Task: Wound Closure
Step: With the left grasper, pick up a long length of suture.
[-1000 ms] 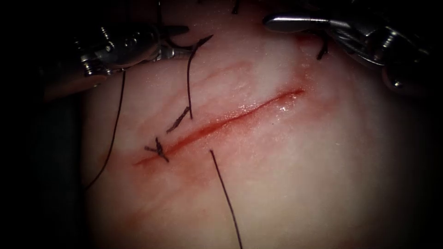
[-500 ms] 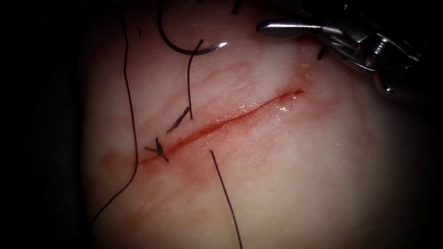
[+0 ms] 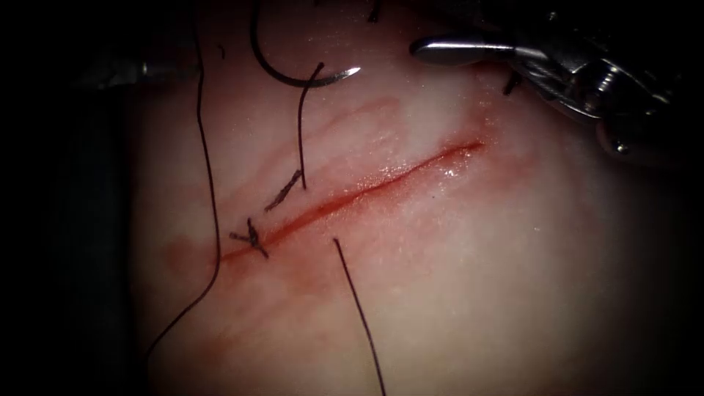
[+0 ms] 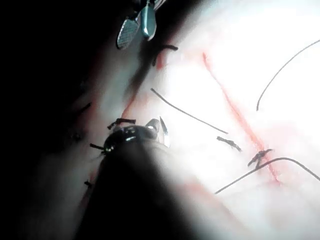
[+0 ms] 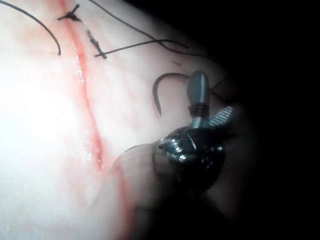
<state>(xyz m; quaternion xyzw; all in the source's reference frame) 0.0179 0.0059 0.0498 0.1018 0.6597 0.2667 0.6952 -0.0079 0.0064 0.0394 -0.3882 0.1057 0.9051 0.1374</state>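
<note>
Claw of the right arm is seen over the far edge of the tissue, beyond the upper end of the cut and just to its right. In the right wrist view its two jaws are spread apart, and nothing is held between them. The left claw is seen dimly at the left edge of the tissue in the endoscope view. Whether it is spread or closed cannot be told, and no needle or thread is seen in it.

The needle is held by neither claw. It is found near the far edge of the tissue, left of the cut, between the two claws and nearer the right one. It appears to lie on the surface, with its point bare and turned towards the right claw.

A long thread is laid down the left side of the tissue, past the lower end of the cut. A knot is tied across that lower end. A short cut end and a longer loose strand are seen just left of the cut, and another strand is seen to its right. Red fluid is gathered along the cut.
</note>
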